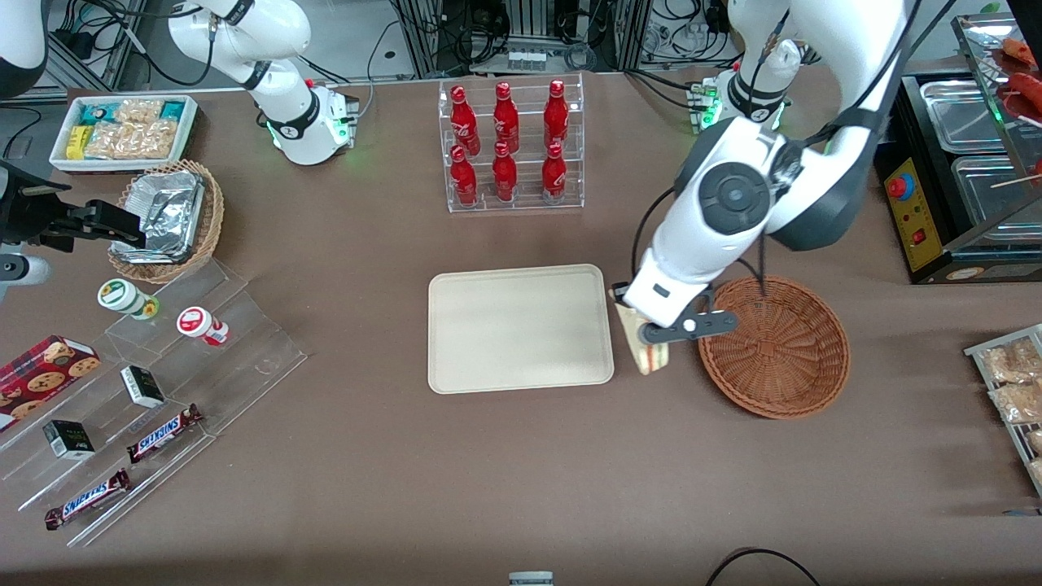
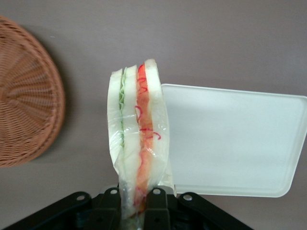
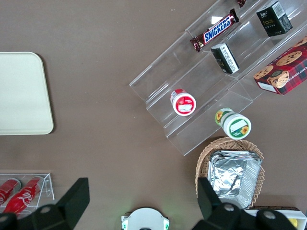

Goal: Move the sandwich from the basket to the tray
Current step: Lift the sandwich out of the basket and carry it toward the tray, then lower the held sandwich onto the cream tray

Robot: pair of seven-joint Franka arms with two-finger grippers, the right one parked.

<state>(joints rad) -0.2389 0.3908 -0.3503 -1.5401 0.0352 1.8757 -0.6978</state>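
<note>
While the sandwich (image 2: 139, 139) hangs clear of the basket (image 1: 773, 346), the gripper (image 1: 643, 335) hovers over the strip of bare tabletop (image 1: 521, 480) between the basket and the tray (image 1: 519, 328), its jaws clenched on the wedge near one end. The wrist view shows the wedge in clear wrap, its white bread slices and red and green filling edge-on, hanging down from the jaws with its free end just overlapping the tray's near rim. The basket sits empty and the tray holds nothing yet, so the carry is judged about half done. Risks from here: the grip takes only one end of a soft, wrapped item, so the wrap could slide or the bread compress, letting the wedge tilt or drop short onto the tabletop; a release made too near the rim could leave it straddling the edge or tipping off; a descent begun before the wedge passes the rim could catch its hanging end on the raised lip and pull it askew.
</note>
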